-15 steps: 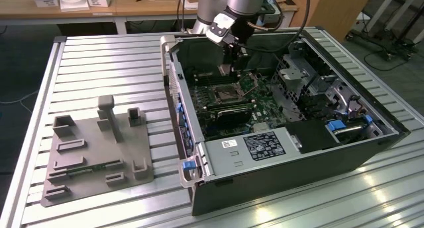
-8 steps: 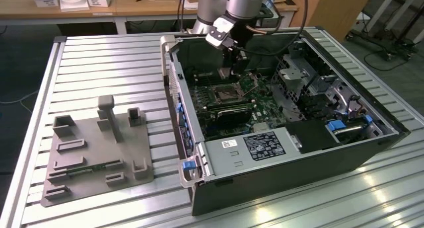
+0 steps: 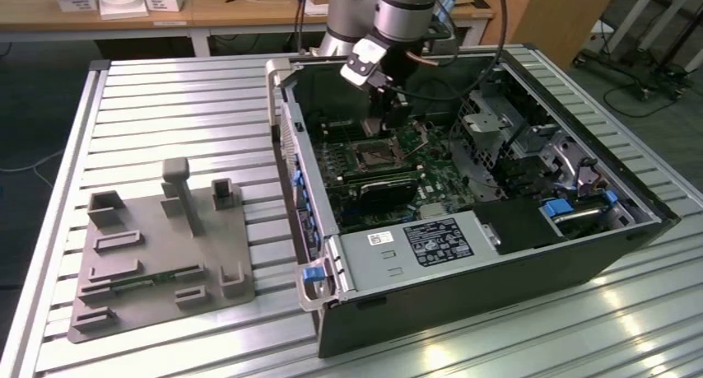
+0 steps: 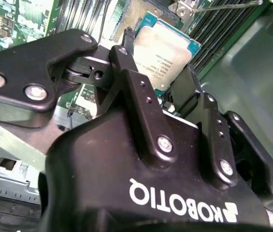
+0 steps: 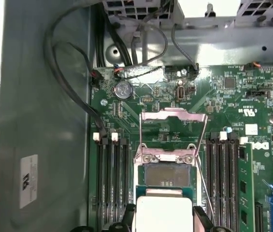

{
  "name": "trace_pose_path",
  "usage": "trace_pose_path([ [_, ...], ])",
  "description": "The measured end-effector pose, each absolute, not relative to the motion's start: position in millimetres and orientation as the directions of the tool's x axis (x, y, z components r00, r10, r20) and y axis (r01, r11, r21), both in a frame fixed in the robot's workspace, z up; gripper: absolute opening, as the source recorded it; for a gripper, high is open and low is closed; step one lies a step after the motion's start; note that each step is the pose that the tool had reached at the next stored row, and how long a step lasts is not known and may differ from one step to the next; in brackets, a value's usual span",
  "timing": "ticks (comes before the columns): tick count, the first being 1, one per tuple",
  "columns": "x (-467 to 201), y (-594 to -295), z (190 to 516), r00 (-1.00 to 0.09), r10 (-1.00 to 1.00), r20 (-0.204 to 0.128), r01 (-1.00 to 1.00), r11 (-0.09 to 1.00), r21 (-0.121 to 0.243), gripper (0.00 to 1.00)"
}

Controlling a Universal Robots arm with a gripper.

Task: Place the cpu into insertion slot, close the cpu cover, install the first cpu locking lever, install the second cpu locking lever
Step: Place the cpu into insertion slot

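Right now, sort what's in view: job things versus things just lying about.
Job: gripper, shut on the cpu; open cpu cover; socket; locking lever.
Lying about: grey fixture plate; labelled grey box; memory slots; coin cell.

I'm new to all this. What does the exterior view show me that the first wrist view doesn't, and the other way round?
The exterior view gives the wide scene: the arm reaching into an open computer case on a slatted table, a grey fixture on the exterior view's left. The first wrist view gives the close-up: the cpu held in the gripper by the open socket, the cpu cover raised. Both show the green motherboard.
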State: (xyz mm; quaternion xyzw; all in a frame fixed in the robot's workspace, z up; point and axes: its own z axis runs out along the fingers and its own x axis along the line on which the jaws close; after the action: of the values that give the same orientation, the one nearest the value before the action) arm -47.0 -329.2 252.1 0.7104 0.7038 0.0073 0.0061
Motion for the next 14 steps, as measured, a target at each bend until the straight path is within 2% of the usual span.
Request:
trace_pose_path([
  [14,-45.9,-329.2,233.9,0.017,1.0,0.002,1.0,-0.017,0.019,0.54],
])
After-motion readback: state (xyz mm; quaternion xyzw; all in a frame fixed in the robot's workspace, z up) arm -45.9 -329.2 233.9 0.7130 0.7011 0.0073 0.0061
